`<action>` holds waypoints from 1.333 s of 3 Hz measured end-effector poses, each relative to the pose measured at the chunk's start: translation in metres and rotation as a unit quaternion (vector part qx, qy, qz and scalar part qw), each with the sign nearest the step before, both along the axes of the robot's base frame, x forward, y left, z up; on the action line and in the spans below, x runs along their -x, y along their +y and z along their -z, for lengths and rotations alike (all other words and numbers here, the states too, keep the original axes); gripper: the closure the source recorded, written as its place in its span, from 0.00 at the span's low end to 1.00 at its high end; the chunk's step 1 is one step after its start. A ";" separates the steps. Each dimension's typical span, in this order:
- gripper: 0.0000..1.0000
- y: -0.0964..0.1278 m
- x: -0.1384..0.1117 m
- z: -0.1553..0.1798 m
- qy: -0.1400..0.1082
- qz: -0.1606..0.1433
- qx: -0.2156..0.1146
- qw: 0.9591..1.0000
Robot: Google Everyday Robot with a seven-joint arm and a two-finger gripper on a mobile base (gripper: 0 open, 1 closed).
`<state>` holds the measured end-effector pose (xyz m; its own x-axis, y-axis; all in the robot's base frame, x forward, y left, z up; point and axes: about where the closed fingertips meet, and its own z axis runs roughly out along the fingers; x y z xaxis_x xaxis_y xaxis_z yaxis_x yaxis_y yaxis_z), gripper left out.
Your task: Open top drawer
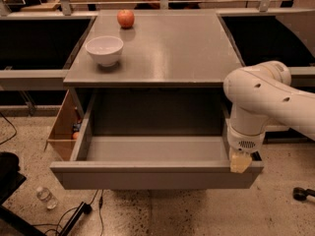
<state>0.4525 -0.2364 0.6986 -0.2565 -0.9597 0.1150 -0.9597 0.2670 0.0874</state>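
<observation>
The top drawer [147,176] of the grey cabinet [162,48] stands pulled far out, showing its deep, plain grey, empty box. Its flat, handleless front faces me. My white arm comes in from the right. My gripper [240,162] hangs down at the drawer's right front corner, its pale tip against the top of the front panel. The lower drawers are hidden under the open one.
A white bowl [104,49] and a red apple [126,18] sit on the cabinet top. A wooden box [63,127] stands left of the drawer. A plastic bottle [47,197] and cables [78,213] lie on the speckled floor at the lower left.
</observation>
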 end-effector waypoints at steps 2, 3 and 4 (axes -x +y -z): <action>1.00 -0.024 0.047 -0.013 0.024 0.016 0.020 0.999; 1.00 -0.049 0.090 -0.023 0.040 0.023 0.034 0.998; 0.81 -0.051 0.094 -0.024 0.040 0.025 0.035 0.998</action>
<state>0.3581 -0.2876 0.7227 -0.2905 -0.9349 0.2039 -0.9360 0.3219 0.1425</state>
